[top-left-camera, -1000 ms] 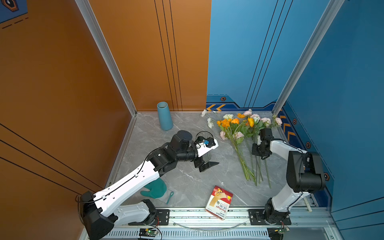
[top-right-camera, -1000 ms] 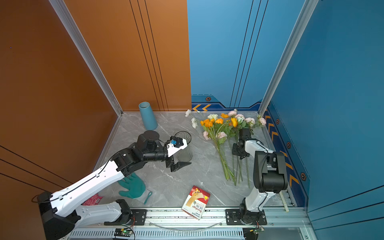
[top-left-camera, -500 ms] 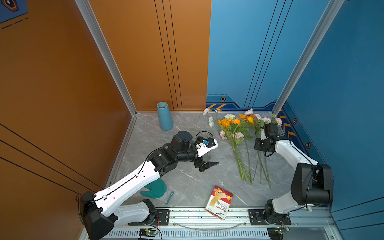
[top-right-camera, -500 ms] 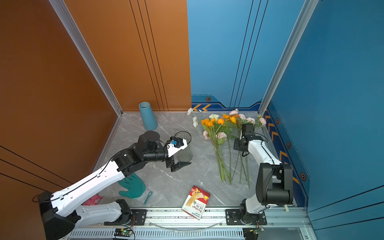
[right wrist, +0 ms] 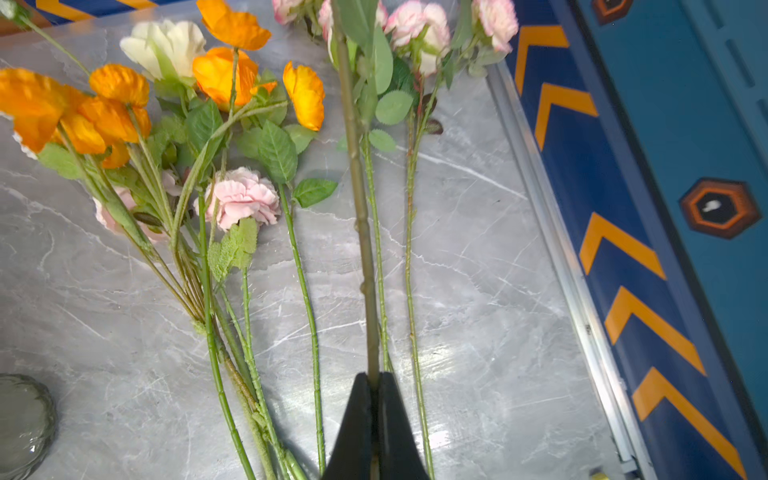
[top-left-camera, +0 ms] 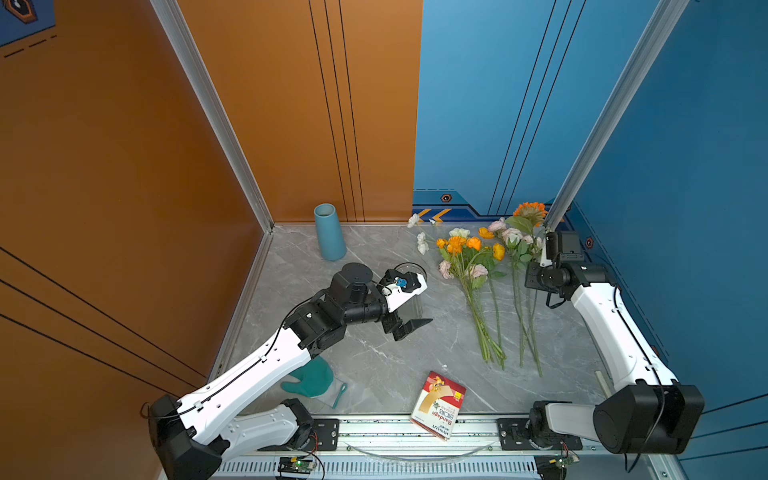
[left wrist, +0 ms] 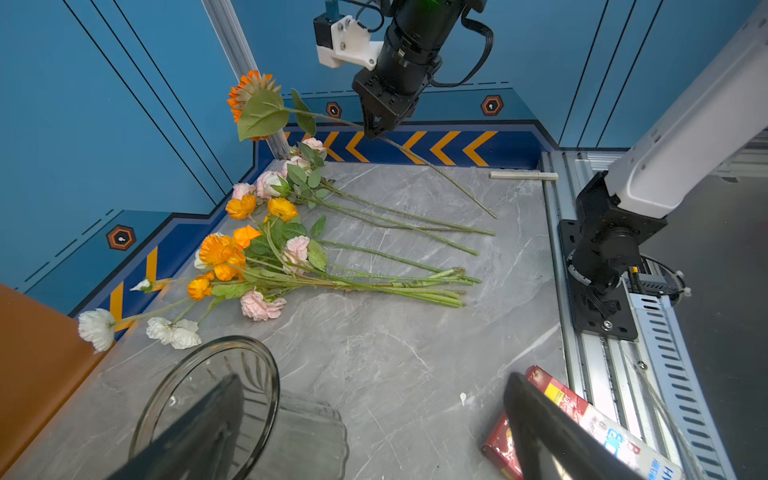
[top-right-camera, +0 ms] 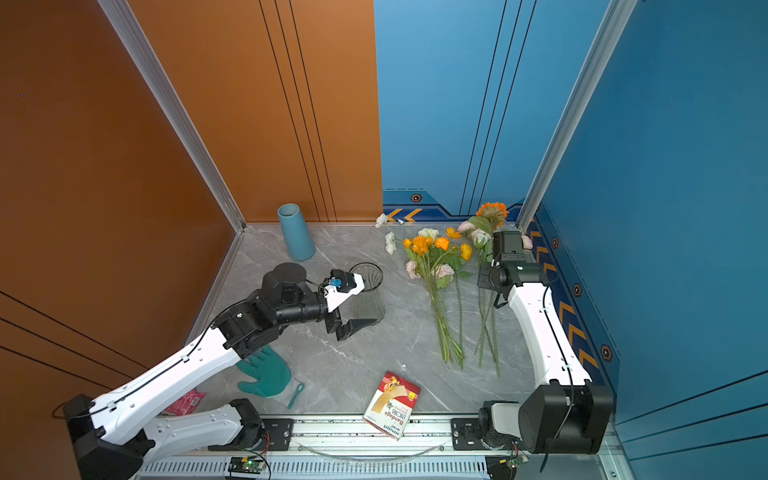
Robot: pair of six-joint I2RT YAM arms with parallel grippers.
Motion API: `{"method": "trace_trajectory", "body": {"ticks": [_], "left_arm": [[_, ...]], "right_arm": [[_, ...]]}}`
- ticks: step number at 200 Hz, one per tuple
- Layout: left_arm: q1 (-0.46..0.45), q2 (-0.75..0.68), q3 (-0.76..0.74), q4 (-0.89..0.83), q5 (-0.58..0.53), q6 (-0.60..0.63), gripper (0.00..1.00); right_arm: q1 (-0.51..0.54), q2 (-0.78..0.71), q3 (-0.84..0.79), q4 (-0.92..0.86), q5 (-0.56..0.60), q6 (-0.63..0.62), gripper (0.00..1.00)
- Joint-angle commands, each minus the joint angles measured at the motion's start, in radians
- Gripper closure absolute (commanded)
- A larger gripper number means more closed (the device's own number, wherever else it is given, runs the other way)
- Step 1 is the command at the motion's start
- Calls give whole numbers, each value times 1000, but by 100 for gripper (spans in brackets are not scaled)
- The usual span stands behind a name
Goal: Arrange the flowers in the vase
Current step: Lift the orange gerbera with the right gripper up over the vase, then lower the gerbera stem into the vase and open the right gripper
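Right pincer [left wrist: 376, 129]: clamped on the orange flower [left wrist: 249, 93] by its stem; bloom held up clear of the other flowers [left wrist: 270, 257]
Left pincer [left wrist: 372, 378]: jaws apart beside the glass vase [left wrist: 307, 432]; perhaps to steady it

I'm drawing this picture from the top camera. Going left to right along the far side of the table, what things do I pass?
Blue cylinder → glass vase → yellow-orange blooms → big orange flower.
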Motion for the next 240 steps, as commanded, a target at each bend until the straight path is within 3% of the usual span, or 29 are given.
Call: {"method": "trace_trajectory", "body": {"ticks": [1, 23, 62, 129, 182, 210, 240], "left_arm": [[17, -17, -12, 33, 17, -21, 2], [45, -40, 5, 12, 38, -11, 2], [97, -81, 34, -96, 25, 11, 2], [251, -26, 52, -162, 192, -8, 2], [450, -19, 42, -241, 420, 35, 2], [482, -33, -70, -74, 484, -66, 2], [486, -30, -70, -59, 496, -84, 2]], "right_arm": [[17, -54, 31, -71, 17, -24, 100], [96, -157, -34, 99, -84, -31, 100], [304, -302, -183, 546, -81, 6, 100], [527, -126, -63, 1006, -103, -1, 100], [657, 43, 15, 1214, -90, -44, 100], [701, 97, 45, 1261, -74, -83, 100], [734, 139, 87, 1216, -74, -113, 100]]}}
